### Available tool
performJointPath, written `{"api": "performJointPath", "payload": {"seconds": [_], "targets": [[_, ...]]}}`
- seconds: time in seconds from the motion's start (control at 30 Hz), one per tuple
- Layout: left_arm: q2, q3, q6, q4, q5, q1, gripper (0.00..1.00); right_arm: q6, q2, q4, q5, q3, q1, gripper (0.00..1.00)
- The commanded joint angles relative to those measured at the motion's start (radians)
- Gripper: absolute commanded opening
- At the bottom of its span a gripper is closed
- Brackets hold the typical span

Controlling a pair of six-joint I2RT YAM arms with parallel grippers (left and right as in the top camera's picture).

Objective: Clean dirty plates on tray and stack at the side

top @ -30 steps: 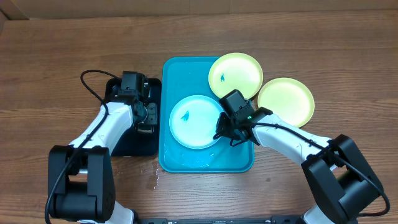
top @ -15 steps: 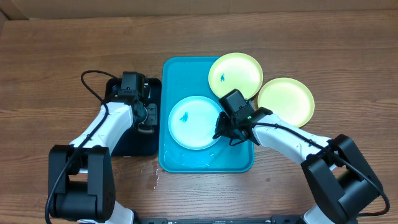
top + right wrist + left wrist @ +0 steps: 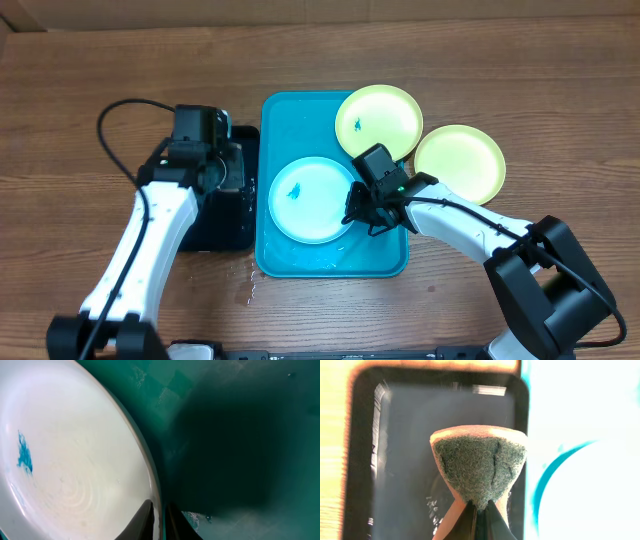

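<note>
A light-blue rimmed plate with a blue smudge lies in the turquoise tray. My right gripper is shut on its right rim, one finger on each side of the edge. One yellow-green plate, also smudged, rests over the tray's far right corner. A second yellow-green plate lies on the table to the right. My left gripper is shut on a sponge with a green scouring face, held above the black tray.
The black tray sits against the turquoise tray's left side. Water drops lie on the wood near the tray's front left corner. Bare wooden table surrounds both trays.
My left arm has risen from the black tray with the sponge pinched in it. The right gripper stays on the plate's rim.
</note>
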Motion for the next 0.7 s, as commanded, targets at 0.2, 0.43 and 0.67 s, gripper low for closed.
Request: {"api": "performJointPath", "payload": {"seconds": [0.2, 0.43, 0.67], "targets": [[-0.038, 0.022, -0.006, -0.017, 0.018, -0.002, 0.04, 0.001, 0.008, 0.009, -0.002, 0.0, 0.0, 0.04], [-0.037, 0.083, 0.011, -0.066, 0.041, -0.002, 0.04, 0.0, 0.008, 0.016, 0.016, 0.001, -0.006, 0.04], [-0.024, 0.212, 0.046, -0.129, 0.208, -0.017, 0.04, 0.0, 0.008, 0.013, 0.011, 0.003, -0.016, 0.04]]}}
